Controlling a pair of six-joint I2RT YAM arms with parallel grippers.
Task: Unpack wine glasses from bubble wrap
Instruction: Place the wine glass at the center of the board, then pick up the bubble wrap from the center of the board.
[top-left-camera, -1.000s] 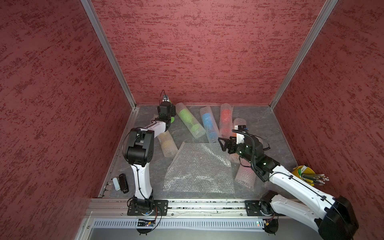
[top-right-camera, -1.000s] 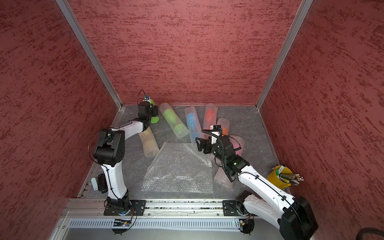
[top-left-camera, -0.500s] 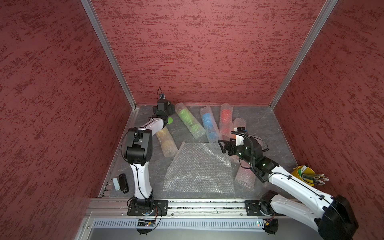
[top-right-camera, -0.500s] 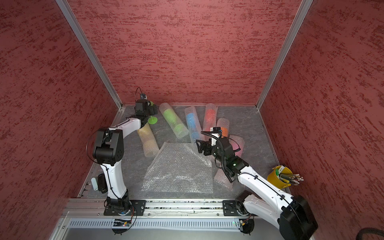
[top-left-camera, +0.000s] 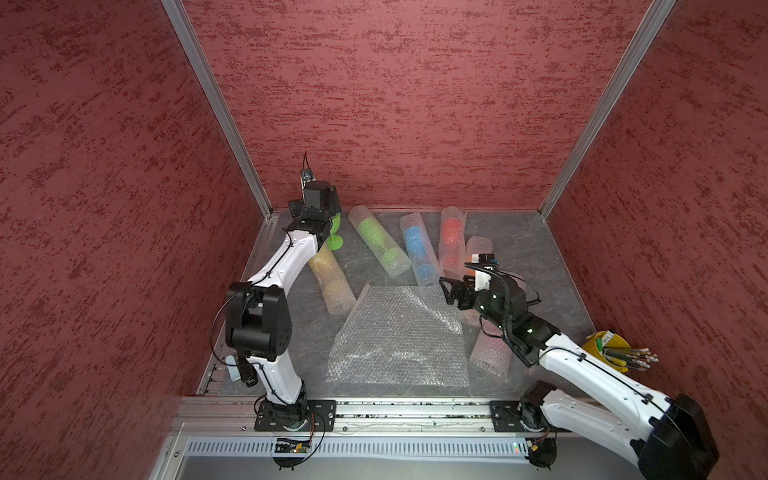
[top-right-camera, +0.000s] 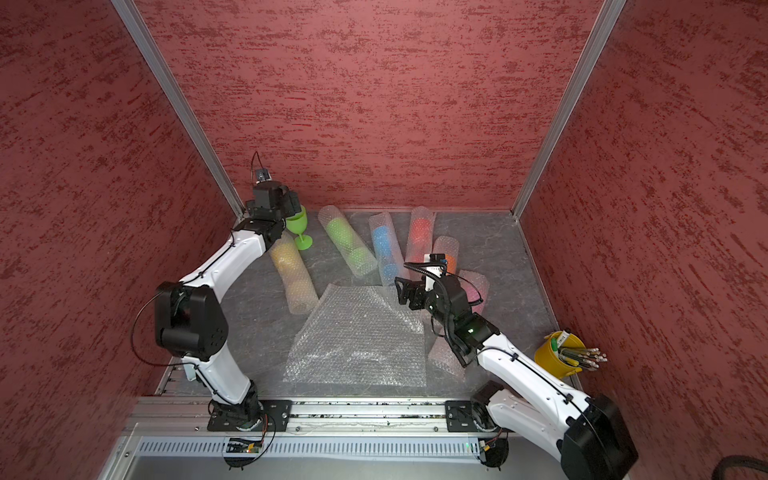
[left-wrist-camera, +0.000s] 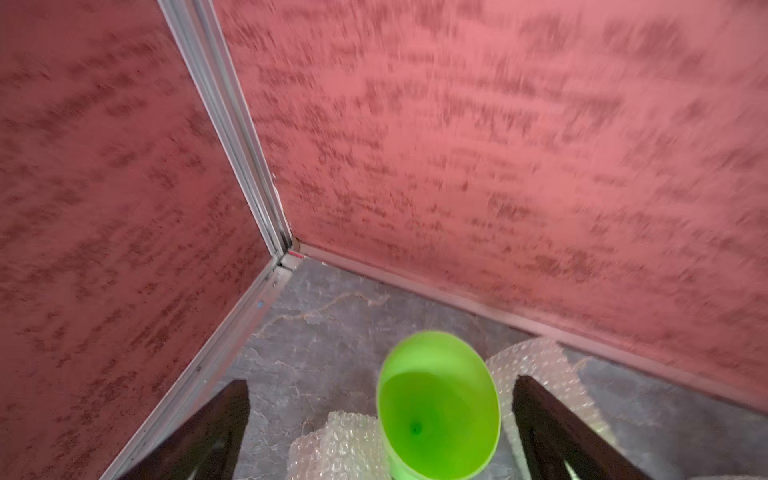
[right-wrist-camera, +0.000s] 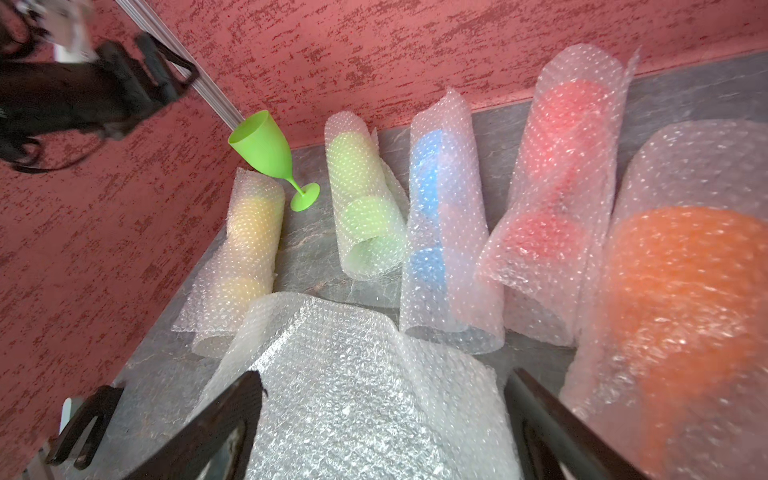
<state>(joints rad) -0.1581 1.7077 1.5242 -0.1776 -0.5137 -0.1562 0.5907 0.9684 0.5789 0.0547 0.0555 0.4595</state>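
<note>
A bare green wine glass stands on its foot in the back left corner. My left gripper hangs open just above it, and the left wrist view shows the bowl between the spread fingers, untouched. My right gripper is open over a corner of the flat bubble wrap, with the sheet below its fingers. The other wine glasses lie inside rolled bubble wrap: yellow, green, blue, red, orange and pink.
A yellow bucket of pencils stands at the right front. Red walls close in the left, back and right sides, and the left gripper is close to the back corner post. A metal rail runs along the front.
My left gripper has opened, let go of the bare green glass and risen above it. The glass stays standing. The right arm has barely shifted.
</note>
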